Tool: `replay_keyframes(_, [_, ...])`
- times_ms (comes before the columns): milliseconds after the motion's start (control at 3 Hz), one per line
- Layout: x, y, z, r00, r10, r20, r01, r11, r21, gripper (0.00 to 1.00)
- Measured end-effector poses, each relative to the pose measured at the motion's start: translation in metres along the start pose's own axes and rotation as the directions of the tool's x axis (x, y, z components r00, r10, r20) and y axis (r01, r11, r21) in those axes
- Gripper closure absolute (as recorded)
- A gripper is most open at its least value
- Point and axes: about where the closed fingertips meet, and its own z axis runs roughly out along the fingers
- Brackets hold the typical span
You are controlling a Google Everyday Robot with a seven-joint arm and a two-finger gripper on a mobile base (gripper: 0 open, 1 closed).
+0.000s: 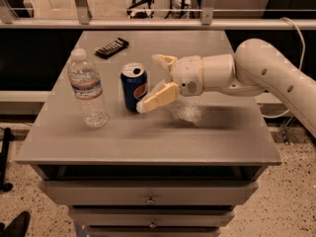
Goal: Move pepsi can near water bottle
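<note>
The pepsi can (133, 85), dark blue with a silver top, stands upright on the grey table (148, 137), left of centre. The water bottle (88, 90), clear with a white cap, stands upright a short way to the can's left, with a small gap between them. My gripper (149, 83) is just right of the can and open. Its near finger reaches to the can's lower right side, and its far finger sits behind and to the right of the can's top. The can rests on the table by itself.
A flat black object (111, 47) lies at the back left of the table. A railing (148, 23) runs behind the table. Drawers (150, 199) are below the front edge. My arm (266, 78) comes in from the right.
</note>
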Motion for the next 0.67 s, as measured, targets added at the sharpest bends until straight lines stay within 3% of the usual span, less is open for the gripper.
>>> replay_keyframes(333, [-0.004,-0.020,-0.020,1.000,-0.027,-0.013,0.028,0.9984,0.048,0.00])
replay_keyframes(667, [-0.020,-0.075,-0.082,0.994,-0.094,-0.056,0.102,0.9809,0.166,0.00])
